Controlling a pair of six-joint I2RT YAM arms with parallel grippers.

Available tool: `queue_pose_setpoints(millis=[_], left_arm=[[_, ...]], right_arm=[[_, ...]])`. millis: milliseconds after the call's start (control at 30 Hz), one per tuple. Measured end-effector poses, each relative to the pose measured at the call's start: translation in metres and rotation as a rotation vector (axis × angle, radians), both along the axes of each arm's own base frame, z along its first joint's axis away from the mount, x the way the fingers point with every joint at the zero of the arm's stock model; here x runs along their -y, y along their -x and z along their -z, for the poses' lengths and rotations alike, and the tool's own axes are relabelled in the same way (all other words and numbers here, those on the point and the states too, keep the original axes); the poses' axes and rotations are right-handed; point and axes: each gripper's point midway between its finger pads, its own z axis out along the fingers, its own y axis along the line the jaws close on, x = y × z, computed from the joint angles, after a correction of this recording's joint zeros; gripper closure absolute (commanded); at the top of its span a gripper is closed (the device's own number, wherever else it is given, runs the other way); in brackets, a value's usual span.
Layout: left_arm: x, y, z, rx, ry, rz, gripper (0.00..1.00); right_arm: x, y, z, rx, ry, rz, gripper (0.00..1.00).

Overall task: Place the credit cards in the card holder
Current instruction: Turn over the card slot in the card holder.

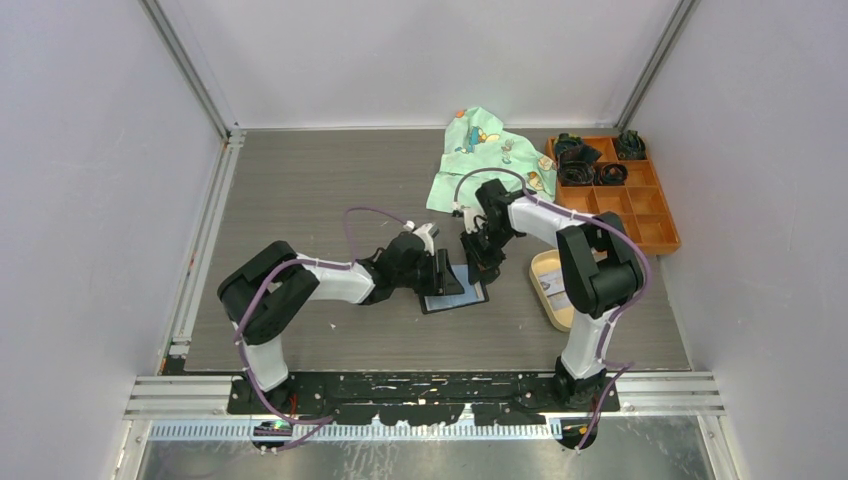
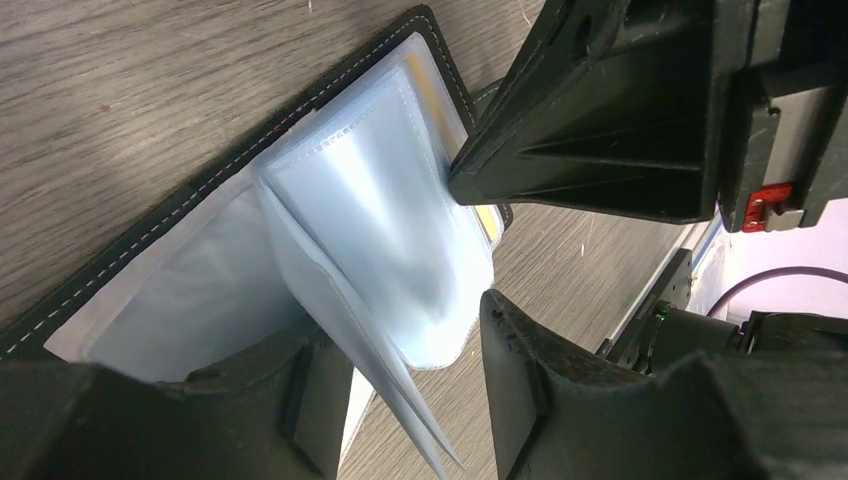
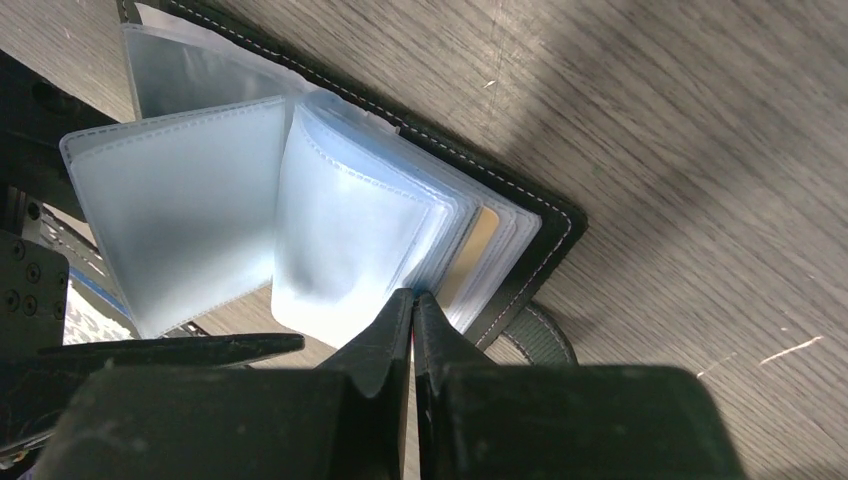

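Note:
The black card holder (image 1: 455, 297) lies open on the table, its clear plastic sleeves (image 2: 370, 210) fanned out. My left gripper (image 2: 400, 330) is open at the holder's near edge; one sleeve leaf stands loosely between its fingers. My right gripper (image 3: 413, 296) is shut, its tip pressed against the edge of the sleeve stack (image 3: 350, 230); in the left wrist view the right gripper (image 2: 600, 120) pokes the sleeves from the upper right. A yellowish card (image 3: 482, 232) shows inside a rear sleeve. A pale credit card (image 1: 553, 285) lies in the tan tray.
The tan oval tray (image 1: 545, 305) sits right of the holder, by the right arm's base. An orange compartment box (image 1: 640, 205) with dark coiled items stands at the back right. A green patterned cloth (image 1: 485, 150) lies behind the grippers.

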Motion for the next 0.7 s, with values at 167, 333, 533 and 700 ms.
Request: queue_pose_setpoints(millis=[167,333,533,700], left_arm=[[0.0,0.0,0.0,-0.005,0.007,0.005,0.5],[0.002,0.0,0.0,-0.004,0.017,0.012,0.5],[0.002,0.0,0.0,-0.005,0.019,0.015,0.5],[0.002,0.0,0.0,-0.004,0.019,0.015,0.56]], right_arm=[[-0.001,0.0,-0.001,-0.028,-0.014,0.012,0.91],[-0.027,0.012,-0.001,-0.097,-0.12,-0.006,0.91],[-0.035,0.016,-0.001,-0.137,-0.159,-0.001,0.88],[-0.037,0.015,-0.003,-0.143,-0.181,0.002,0.83]])
